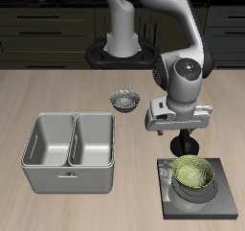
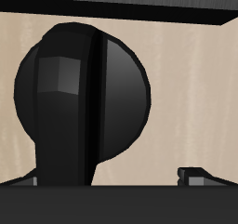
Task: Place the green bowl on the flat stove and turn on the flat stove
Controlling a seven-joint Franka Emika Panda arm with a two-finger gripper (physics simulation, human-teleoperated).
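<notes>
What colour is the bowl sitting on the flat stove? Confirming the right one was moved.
Olive green: the green bowl on the flat stove, clearest in the exterior view.

The white jointed Franka arm [image 1: 144, 14] rises from its round black base [image 1: 122, 53] at 12 o'clock of the exterior view and reaches toward 4 o'clock. Its grey wrist housing [image 1: 182, 81] points downward. The white two-finger gripper [image 1: 185, 146] hangs vertically beneath the wrist. Its fingertips are spread wide apart in the wrist view, so the jaws are open.
</notes>
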